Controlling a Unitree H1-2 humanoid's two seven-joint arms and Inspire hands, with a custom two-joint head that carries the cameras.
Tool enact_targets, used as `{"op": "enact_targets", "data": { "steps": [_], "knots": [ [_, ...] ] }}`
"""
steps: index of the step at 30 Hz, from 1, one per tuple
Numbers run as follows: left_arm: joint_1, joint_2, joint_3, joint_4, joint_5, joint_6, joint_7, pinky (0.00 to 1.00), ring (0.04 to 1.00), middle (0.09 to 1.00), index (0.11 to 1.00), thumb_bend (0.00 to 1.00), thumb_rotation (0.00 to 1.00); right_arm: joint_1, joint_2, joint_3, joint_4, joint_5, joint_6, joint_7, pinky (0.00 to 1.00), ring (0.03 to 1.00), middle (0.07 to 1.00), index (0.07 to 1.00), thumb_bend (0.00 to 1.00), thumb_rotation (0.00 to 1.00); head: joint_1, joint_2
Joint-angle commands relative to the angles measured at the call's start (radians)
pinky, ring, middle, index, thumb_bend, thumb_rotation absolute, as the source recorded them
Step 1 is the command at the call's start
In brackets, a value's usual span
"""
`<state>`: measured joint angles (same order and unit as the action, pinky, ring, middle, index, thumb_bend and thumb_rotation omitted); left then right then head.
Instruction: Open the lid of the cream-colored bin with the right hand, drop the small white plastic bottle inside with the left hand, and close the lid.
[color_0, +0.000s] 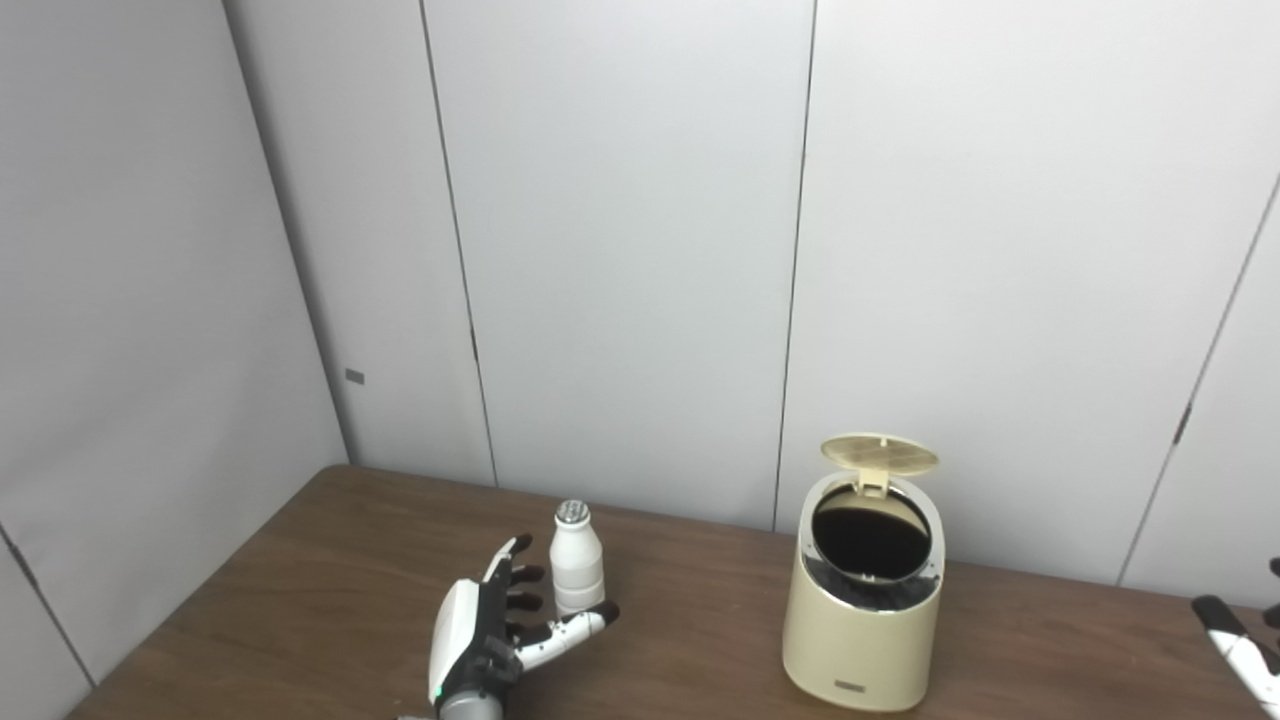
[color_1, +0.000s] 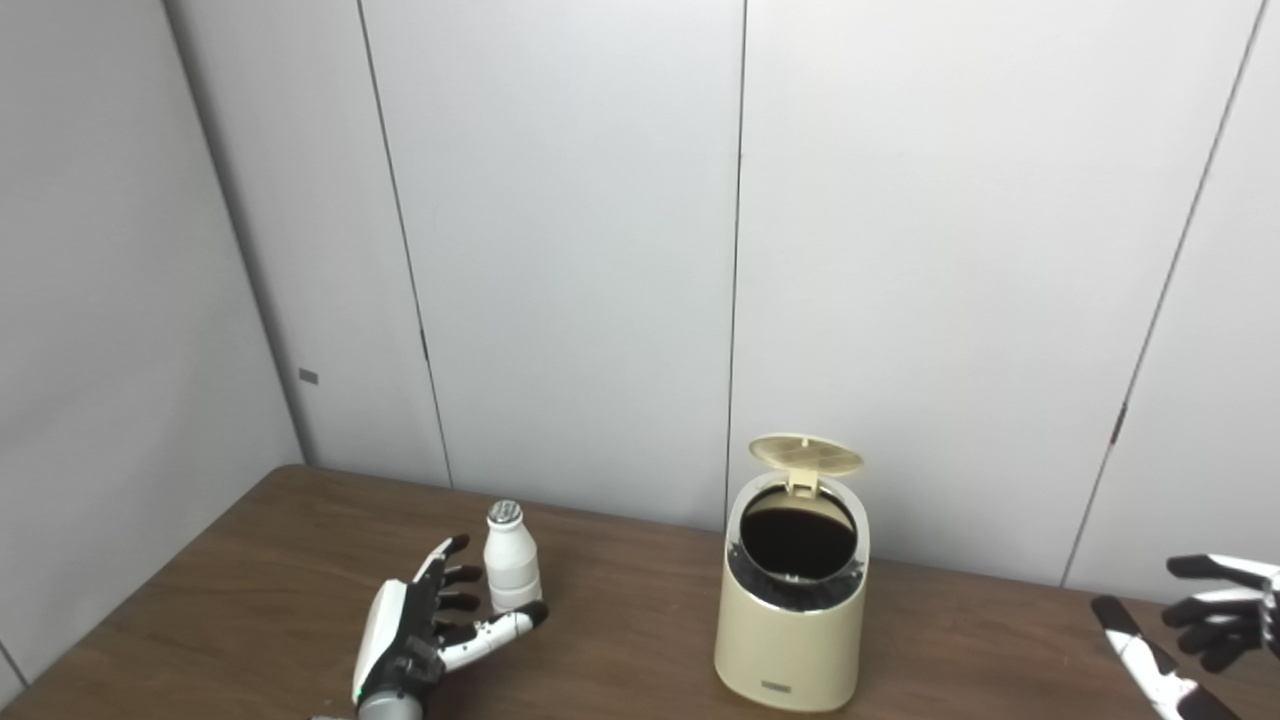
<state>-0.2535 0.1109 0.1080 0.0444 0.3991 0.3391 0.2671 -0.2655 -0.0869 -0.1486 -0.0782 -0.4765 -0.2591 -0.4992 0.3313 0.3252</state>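
Note:
The small white plastic bottle (color_0: 577, 564) stands upright on the brown table (color_0: 300, 580), left of centre, with a silver cap. My left hand (color_0: 495, 630) is open right beside it, fingers spread on its left and the thumb reaching under its near side; I cannot tell whether they touch. The cream-colored bin (color_0: 866, 600) stands right of centre with its round lid (color_0: 879, 453) flipped up at the back, showing the dark inside. My right hand (color_1: 1205, 625) hovers open at the far right edge, well away from the bin.
Grey wall panels (color_0: 620, 250) close off the table at the back and left. Bare tabletop lies between the bottle and the bin and in front of both.

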Motion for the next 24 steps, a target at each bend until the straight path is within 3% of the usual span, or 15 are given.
{"op": "enact_targets", "data": {
  "steps": [1,2,7,21,23,24],
  "knots": [
    [-0.055,0.023,0.001,0.022,0.002,-0.035,0.017,0.57,0.731,0.805,0.911,1.0,0.35,-0.031,-0.002,-0.004,-0.04,-0.018,0.015,0.004,0.18,0.293,0.388,0.491,0.48,0.15,-0.002,-0.003],
    [-0.063,0.027,0.002,0.037,-0.002,-0.038,0.018,0.57,0.732,0.807,0.909,1.0,0.35,-0.031,-0.001,-0.004,-0.043,-0.021,0.019,0.004,0.16,0.263,0.357,0.491,0.48,0.15,-0.002,-0.003],
    [-0.095,0.048,-0.003,0.085,-0.016,-0.031,0.006,0.54,0.709,0.795,0.911,1.0,0.34,-0.033,-0.001,-0.002,-0.044,-0.029,0.005,-0.003,0.22,0.354,0.47,0.491,0.48,0.15,-0.005,-0.006],
    [-0.132,0.07,-0.038,0.159,-0.026,-0.037,-0.008,0.52,0.698,0.791,0.897,1.0,0.31,-0.028,0.015,-0.002,-0.079,-0.028,0.034,0.015,0.18,0.3,0.416,0.489,0.48,0.15,-0.014,-0.008],
    [-0.135,0.069,-0.042,0.166,-0.025,-0.043,-0.001,0.46,0.627,0.72,0.879,1.0,0.32,-0.027,0.016,0.0,-0.083,-0.027,0.035,0.016,0.16,0.274,0.403,0.489,0.48,0.15,-0.015,-0.008],
    [-0.136,0.066,-0.041,0.169,-0.03,-0.054,0.006,0.39,0.543,0.634,0.857,1.0,0.31,-0.026,0.015,0.001,-0.085,-0.026,0.034,0.017,0.15,0.269,0.403,0.489,0.48,0.15,-0.016,-0.007]
  ]
}}
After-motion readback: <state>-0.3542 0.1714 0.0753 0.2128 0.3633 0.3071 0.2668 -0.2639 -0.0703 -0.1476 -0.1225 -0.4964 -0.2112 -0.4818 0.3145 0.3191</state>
